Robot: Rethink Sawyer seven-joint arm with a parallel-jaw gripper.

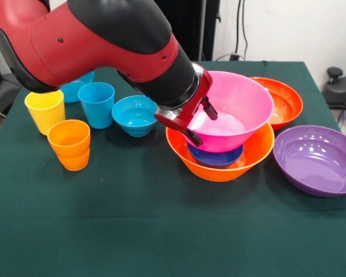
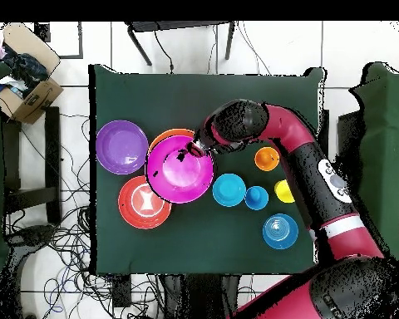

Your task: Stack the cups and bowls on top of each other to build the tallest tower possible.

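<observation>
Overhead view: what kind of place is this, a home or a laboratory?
Probably a robotics laboratory: cables trail across the tiled floor, a cardboard box sits aside, and the table wears a green cloth.

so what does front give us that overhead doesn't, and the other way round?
Front only: the dark blue bowl sits under the pink bowl inside the large orange bowl, so the pink one rides tilted.

Overhead only: the whole shallow light blue bowl, which in front is mostly hidden behind the arm; also a cardboard box off the table.

Both: tool at the pink bowl's rim, purple bowl, red-orange bowl, teal bowl and three cups unstacked.
</observation>
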